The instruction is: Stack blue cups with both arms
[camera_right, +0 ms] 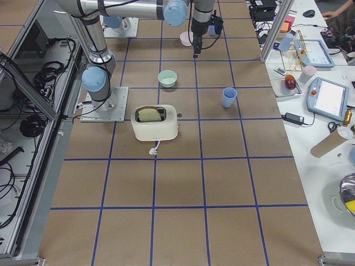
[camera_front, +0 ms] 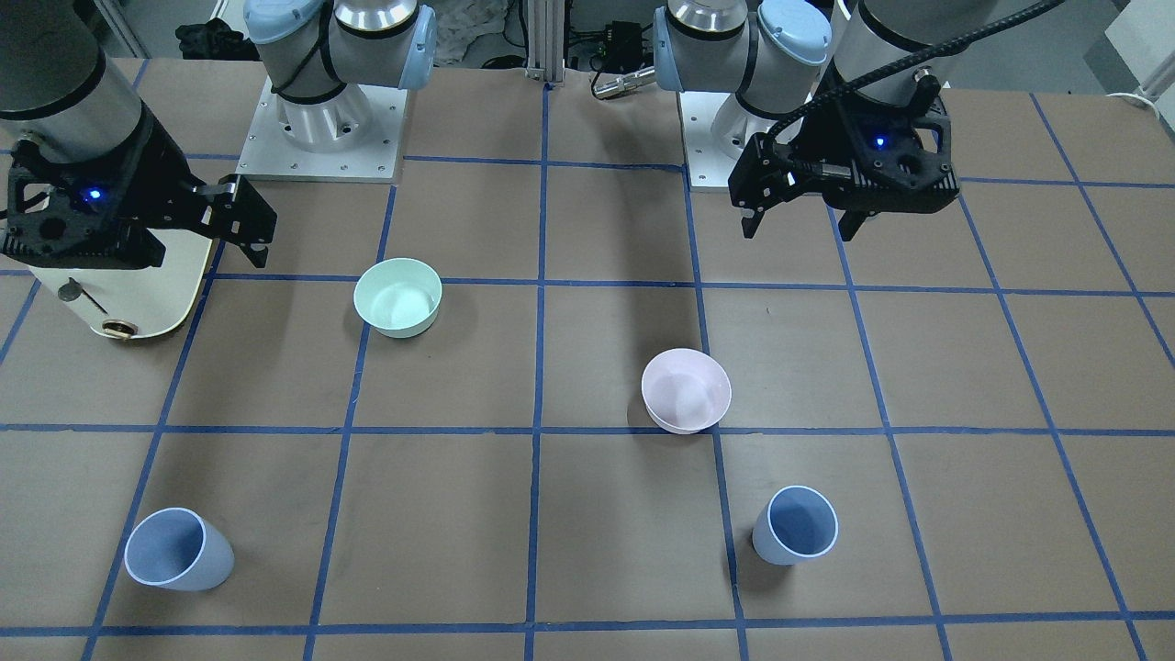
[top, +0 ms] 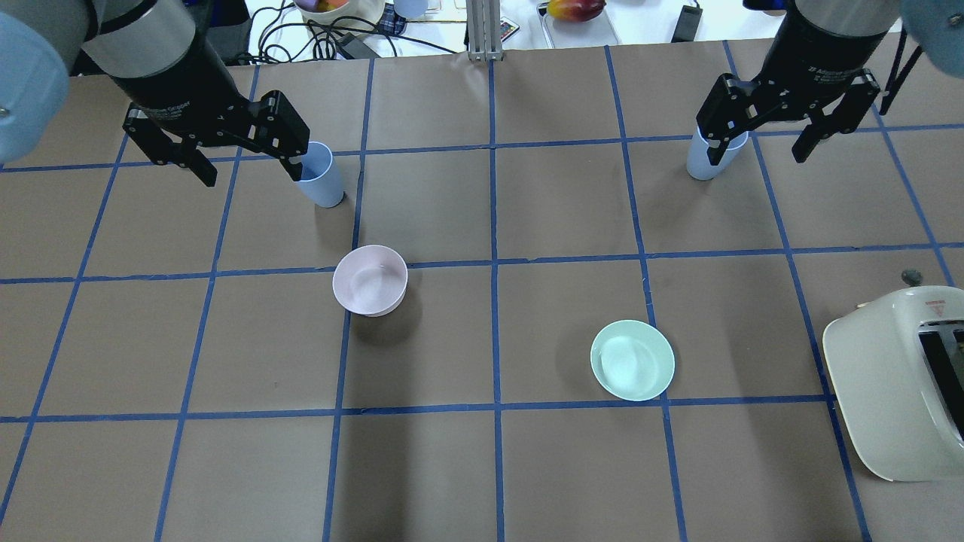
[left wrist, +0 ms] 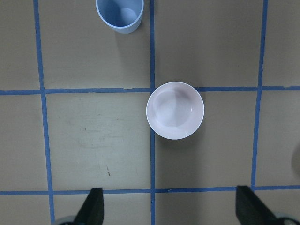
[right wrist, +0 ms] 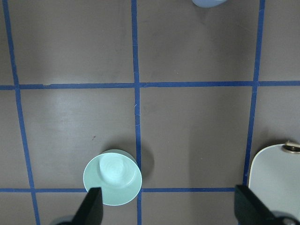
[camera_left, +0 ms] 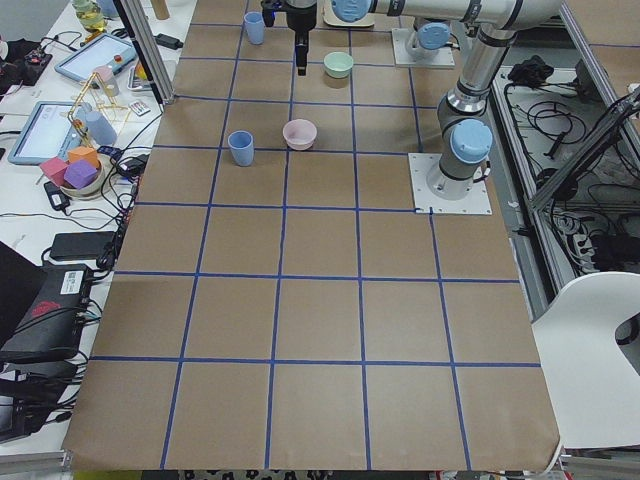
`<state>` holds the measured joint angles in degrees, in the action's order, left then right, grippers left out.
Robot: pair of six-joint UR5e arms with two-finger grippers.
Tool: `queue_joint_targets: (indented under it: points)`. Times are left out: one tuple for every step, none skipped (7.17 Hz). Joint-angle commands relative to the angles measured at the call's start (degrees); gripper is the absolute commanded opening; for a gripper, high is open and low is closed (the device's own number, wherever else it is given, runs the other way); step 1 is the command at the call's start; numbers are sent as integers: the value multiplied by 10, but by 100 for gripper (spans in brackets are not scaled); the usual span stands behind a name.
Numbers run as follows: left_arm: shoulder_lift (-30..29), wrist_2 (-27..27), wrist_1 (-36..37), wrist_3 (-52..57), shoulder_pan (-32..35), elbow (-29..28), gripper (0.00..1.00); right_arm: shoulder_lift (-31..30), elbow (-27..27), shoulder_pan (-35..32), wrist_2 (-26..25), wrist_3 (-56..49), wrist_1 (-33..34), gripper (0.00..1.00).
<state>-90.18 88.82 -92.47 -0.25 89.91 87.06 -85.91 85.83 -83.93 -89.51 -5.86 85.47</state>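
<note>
Two pale blue cups stand upright and far apart on the brown table. One cup (top: 320, 177) (camera_front: 797, 525) is on my left side, the other cup (top: 704, 159) (camera_front: 177, 549) on my right side. My left gripper (top: 248, 169) (camera_front: 799, 229) hangs open and empty, high above the table, short of the left cup. My right gripper (top: 757, 150) hangs open and empty, high, near the right cup. The left wrist view shows the left cup (left wrist: 119, 14) at the top edge. The right wrist view shows only a sliver of the right cup (right wrist: 208, 2).
A pale pink bowl (top: 370, 280) (left wrist: 175, 110) sits left of centre and a mint-green bowl (top: 633, 360) (right wrist: 112, 178) right of centre. A cream toaster (top: 896, 384) (camera_front: 138, 294) stands at my right edge. Blue tape lines grid the table (top: 489, 467).
</note>
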Motion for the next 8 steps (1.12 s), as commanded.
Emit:
queue_joint_targets:
  points:
    - [0, 0, 0, 2, 0, 1, 100, 0, 0, 0, -1, 1, 1, 100]
    - [0, -1, 0, 1, 0, 1, 100, 0, 0, 0, -1, 1, 1, 100]
    - [-1, 0, 1, 3, 0, 2, 100, 0, 0, 0, -2, 1, 0, 100]
    - [-2, 0, 1, 6, -1, 3, 100, 0, 0, 0, -2, 1, 1, 100]
    - [-10, 0, 21, 11, -5, 3, 100, 0, 0, 0, -1, 1, 1, 100]
    - [-41, -1, 68, 11, -5, -2, 100, 0, 0, 0, -1, 1, 0, 100]
    - [-86, -1, 113, 11, -6, -7, 100, -1, 0, 0, -1, 1, 0, 100]
    - [-150, -1, 182, 12, -6, -8, 100, -1, 0, 0, 0, 1, -4, 100]
